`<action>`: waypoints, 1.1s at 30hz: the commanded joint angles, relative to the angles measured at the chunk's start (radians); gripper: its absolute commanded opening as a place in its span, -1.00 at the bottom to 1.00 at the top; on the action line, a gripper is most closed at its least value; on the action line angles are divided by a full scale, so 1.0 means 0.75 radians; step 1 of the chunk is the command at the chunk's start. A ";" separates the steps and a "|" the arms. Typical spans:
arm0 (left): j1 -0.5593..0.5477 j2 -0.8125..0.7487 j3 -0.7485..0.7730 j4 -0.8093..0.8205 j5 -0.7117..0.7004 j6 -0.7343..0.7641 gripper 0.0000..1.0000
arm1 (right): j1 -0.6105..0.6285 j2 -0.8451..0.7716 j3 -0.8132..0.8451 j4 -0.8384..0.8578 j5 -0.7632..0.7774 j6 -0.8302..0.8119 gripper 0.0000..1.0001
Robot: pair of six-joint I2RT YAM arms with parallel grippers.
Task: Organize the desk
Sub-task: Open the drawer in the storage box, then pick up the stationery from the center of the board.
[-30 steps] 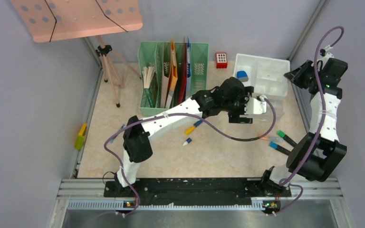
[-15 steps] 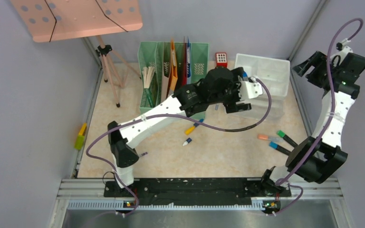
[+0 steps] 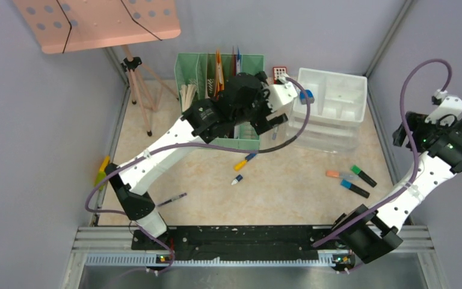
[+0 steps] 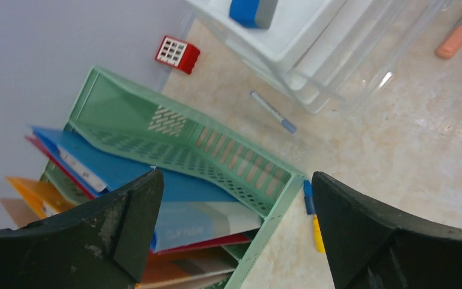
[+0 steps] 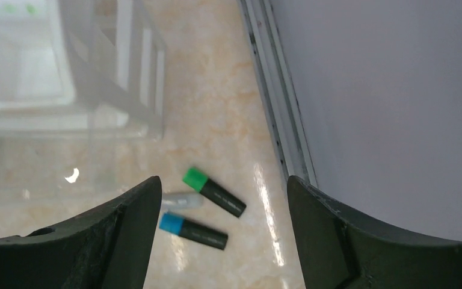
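Left jaws stand wide, holding nothing, over a corner of the green file rack (image 4: 174, 123); right jaws gape empty too, above the green-capped marker (image 5: 213, 191) near the right wall; beneath lies the desk (image 3: 289, 192), wider than deep, its long axis left to right, its front rail (image 3: 246, 236) running left to right.

I find the desk (image 5: 216, 108) smooth and glossy, stone-patterned, throwing glare. The file rack (image 4: 216, 162) is matt green perforated plastic. The drawer unit (image 4: 304, 27) is glossy plastic, white above, clear below. My left fingers (image 4: 114, 229) are matt black, scuffed grey.
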 commanded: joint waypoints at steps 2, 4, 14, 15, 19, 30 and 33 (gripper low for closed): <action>0.149 -0.168 -0.053 -0.072 0.056 -0.094 0.96 | -0.090 -0.009 -0.200 -0.219 0.005 -0.514 0.48; 0.222 -0.200 -0.075 -0.074 0.118 -0.104 0.97 | -0.091 -0.024 -0.299 -0.210 0.025 -0.616 0.46; 0.410 -0.258 -0.149 -0.077 0.255 -0.104 0.96 | -0.075 0.082 -0.562 -0.004 0.002 -0.829 0.33; 0.416 -0.255 -0.151 -0.076 0.258 -0.105 0.96 | -0.068 0.115 -0.571 0.015 0.003 -0.832 0.31; 0.434 -0.240 -0.150 -0.069 0.261 -0.116 0.95 | -0.008 0.230 -0.629 0.127 0.063 -0.844 0.26; 0.446 -0.205 -0.133 -0.052 0.238 -0.122 0.91 | 0.088 0.419 -0.722 0.392 0.194 -0.862 0.26; 0.445 -0.209 -0.135 -0.052 0.237 -0.124 0.90 | 0.107 0.456 -0.737 0.434 0.217 -0.873 0.25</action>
